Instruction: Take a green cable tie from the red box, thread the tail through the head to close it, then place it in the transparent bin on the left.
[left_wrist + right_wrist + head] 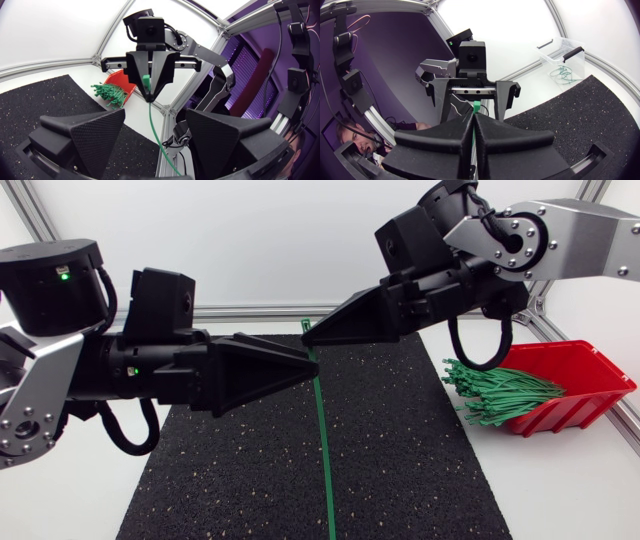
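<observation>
Fingers of right gripper pressed together, pinching green cable tie at its upper end; small green stub shows just above the closed tips in the right wrist view. Whether that stub is the head, cannot tell for certain. The rest of the tie hangs straight down over the black mat.

Left gripper fingers spread wide, holding nothing. The strap hangs in the gap between them, touching neither as far as can be seen.

Step, as judged: pick from the red box is done and threading is not begun. No loop is formed, and the tail is free. The next move probably calls for the left fingers to close on the strap, then bring the tail up to the head. This needs fine alignment, since the strap is thin and springy.

Pose: both arms raised above the mat, wedges tip to tip near the middle. The right arm reaches in from its side and slopes down; the left is roughly level, just below it.

Loose ties bristle from the red box. Transparent bin sits off the mat, well apart, with closed loops inside.
</observation>
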Controlling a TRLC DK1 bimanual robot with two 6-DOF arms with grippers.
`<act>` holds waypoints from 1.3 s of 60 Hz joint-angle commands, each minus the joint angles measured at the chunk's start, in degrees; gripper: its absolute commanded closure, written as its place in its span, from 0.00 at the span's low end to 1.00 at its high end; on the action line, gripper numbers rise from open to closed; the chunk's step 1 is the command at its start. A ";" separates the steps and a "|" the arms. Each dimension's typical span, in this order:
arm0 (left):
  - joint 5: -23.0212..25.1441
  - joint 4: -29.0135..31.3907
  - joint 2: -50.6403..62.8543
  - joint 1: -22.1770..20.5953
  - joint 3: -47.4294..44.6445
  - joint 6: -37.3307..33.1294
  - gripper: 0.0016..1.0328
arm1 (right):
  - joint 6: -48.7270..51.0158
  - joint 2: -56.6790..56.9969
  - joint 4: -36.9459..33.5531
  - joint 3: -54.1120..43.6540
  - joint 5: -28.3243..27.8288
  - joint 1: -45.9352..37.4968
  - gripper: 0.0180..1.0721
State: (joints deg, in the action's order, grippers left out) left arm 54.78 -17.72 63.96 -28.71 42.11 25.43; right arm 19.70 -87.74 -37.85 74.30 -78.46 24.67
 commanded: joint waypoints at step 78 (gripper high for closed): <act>0.67 -5.49 4.50 -1.53 1.93 4.28 0.91 | 0.16 4.07 4.45 -5.48 -1.61 -1.64 0.95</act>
State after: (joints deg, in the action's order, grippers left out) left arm 55.07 -22.20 67.46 -30.46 42.13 28.36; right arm 19.70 -84.42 -34.15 70.13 -79.53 22.76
